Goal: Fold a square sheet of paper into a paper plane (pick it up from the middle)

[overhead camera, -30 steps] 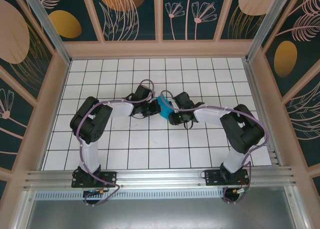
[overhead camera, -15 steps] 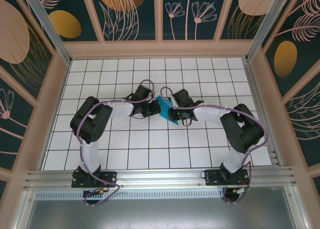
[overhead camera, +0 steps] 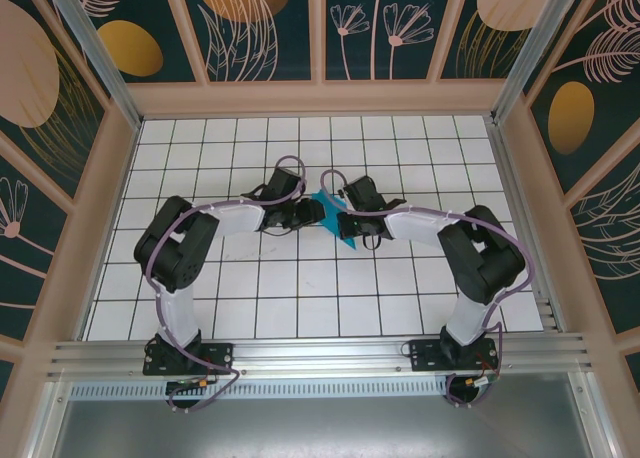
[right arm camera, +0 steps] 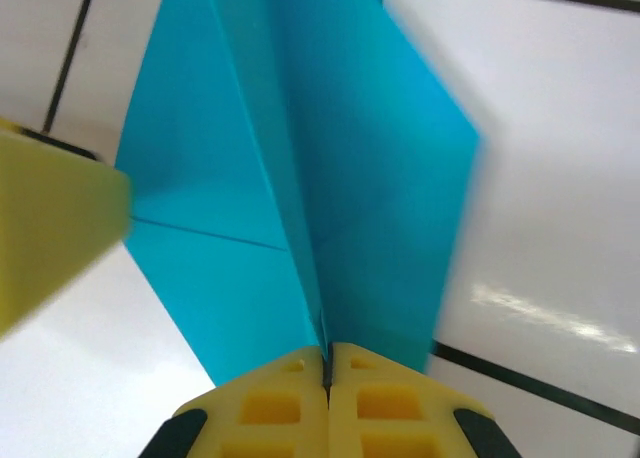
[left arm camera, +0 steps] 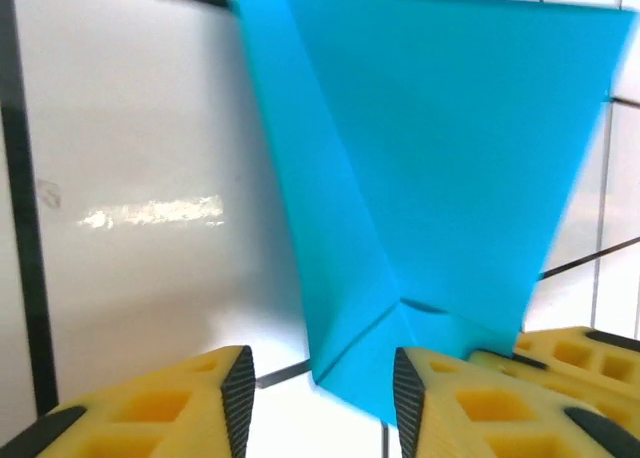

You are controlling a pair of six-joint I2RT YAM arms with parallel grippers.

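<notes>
At the near edge, in front of the arm bases, the grey panel carries nothing. Further in, at the middle of the white tiles, both arms meet at the sheet of paper (overhead camera: 330,216), which is bright cyan and already partly folded, with a centre crease and a pointed end.

The right gripper (right arm camera: 326,373) has its jaws pressed together on the folded edge of the paper. The left gripper (left arm camera: 320,403) has its jaws apart; the lower corner of the paper sits between them, close to one finger, and is not squeezed.

The paper depends on one narrow pinch, so it may swing or slip out if the right arm moves quickly, and the folds may spring open. If the left gripper closes away from the crease, it could crumple that corner.

Beyond, the far wall panels (overhead camera: 250,28) show painted leaves and flowers. No brand, label or writing can be read.
</notes>
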